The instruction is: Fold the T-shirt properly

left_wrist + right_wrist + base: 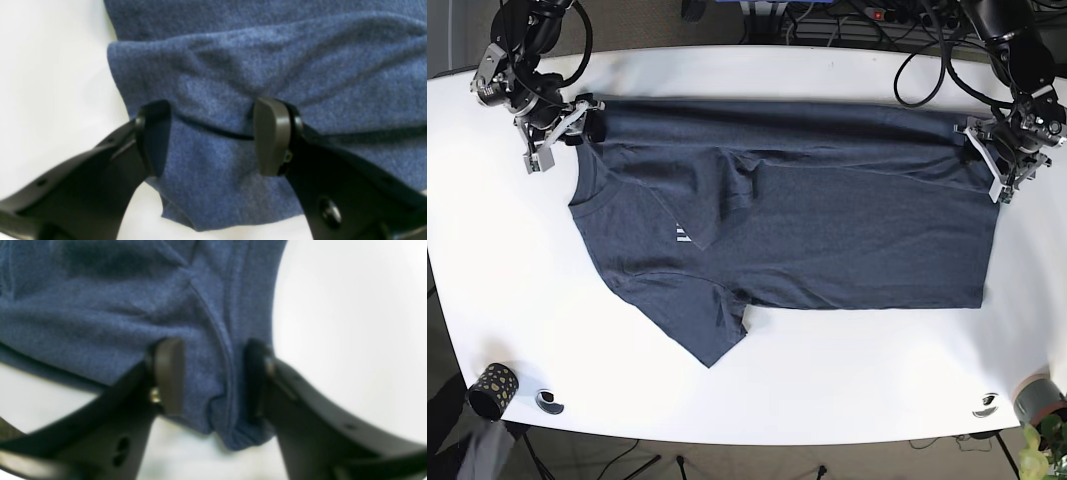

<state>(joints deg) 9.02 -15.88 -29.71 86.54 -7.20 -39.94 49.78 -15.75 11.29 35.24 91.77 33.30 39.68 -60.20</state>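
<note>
- One white counter [827,390] carries everything, and it is the biggest thing in front of me.
- One blue T-shirt [827,230] lies spread across the middle of the counter, its far long edge doubled over, one sleeve [697,320] pointing toward the near side.
- I have two arms, one at each far corner of the shirt, both reaching in from the far side and bent down to the cloth.
- My left end effector [213,138], at the scene's far right, stands parted with the folded shirt edge lying between its two fingers [272,140]; it is released, not clamping.
- My right end effector [213,380], at the far left, likewise gapes around a hemmed corner of cloth, released.
- One small dark speckled cup [490,388] stands at the near left corner of the counter.
</note>
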